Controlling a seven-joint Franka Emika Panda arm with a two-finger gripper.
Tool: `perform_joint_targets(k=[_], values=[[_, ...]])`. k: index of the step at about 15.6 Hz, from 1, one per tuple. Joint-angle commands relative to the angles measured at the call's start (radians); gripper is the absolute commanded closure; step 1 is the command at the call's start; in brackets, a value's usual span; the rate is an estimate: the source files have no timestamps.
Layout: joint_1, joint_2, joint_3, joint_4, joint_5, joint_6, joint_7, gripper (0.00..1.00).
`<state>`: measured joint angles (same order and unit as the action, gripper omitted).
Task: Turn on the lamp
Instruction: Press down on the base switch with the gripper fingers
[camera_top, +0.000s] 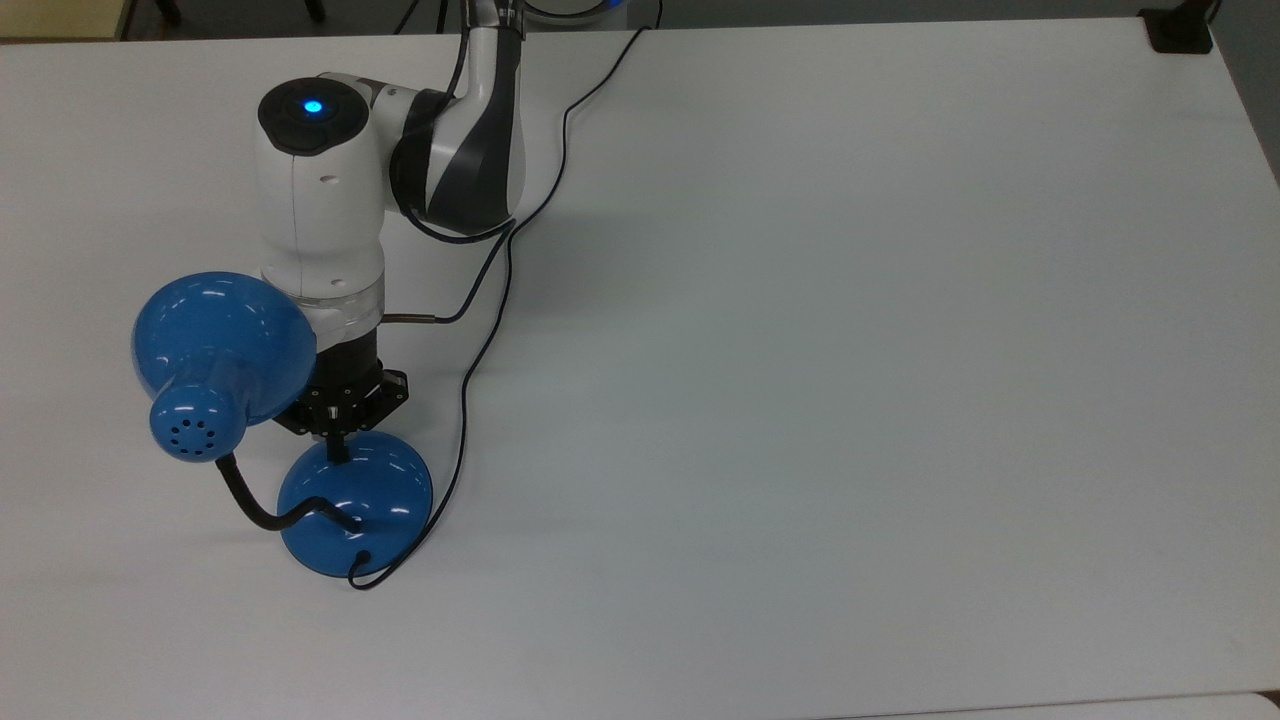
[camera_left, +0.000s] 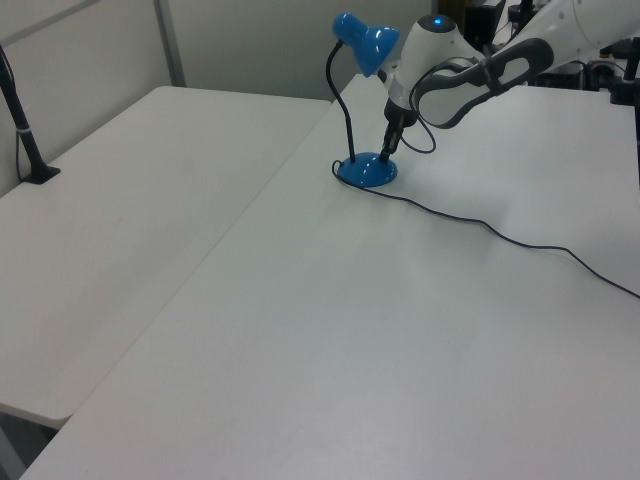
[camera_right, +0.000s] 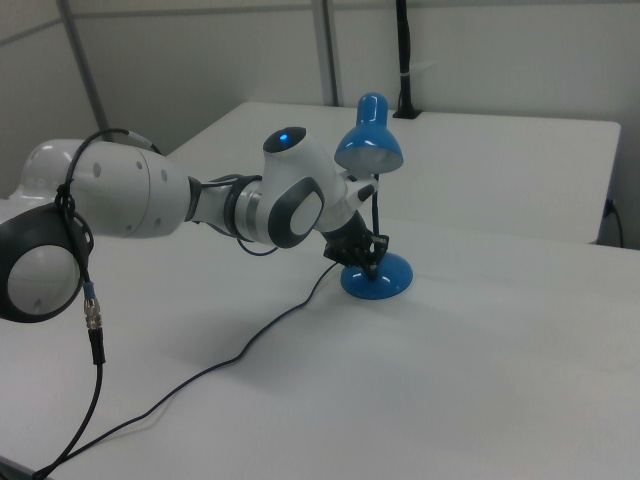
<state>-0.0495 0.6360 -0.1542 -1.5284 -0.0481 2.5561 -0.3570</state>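
We see the glossy blue desk lamp (camera_top: 355, 500), with its cone shade, black bendy neck and round domed base, standing near the top view's left edge of the white tabletop (camera_top: 850, 350). The black two-finger pincer (camera_top: 338, 447) points down at a slant onto the far side of the dome, its fingers drawn together into one narrow tip and holding nothing. That tip meets the dome where a small black switch (camera_top: 341, 455) seems to sit, though we cannot tell whether it is pressed. The switch therefore lies directly under the pincer, which is already down on the dome and keeping still. The shade (camera_right: 368, 146) looks unlit in the right view. The thin black cord (camera_left: 520, 240) trails away across the tabletop.
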Motion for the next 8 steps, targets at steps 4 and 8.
perform_joint_targets(k=[4,8], values=[[-0.003,0.01,-0.005,-0.004,-0.004,0.024,-0.004,1.0],[0.0,0.019,-0.005,-0.003,-0.01,0.024,-0.005,1.0]])
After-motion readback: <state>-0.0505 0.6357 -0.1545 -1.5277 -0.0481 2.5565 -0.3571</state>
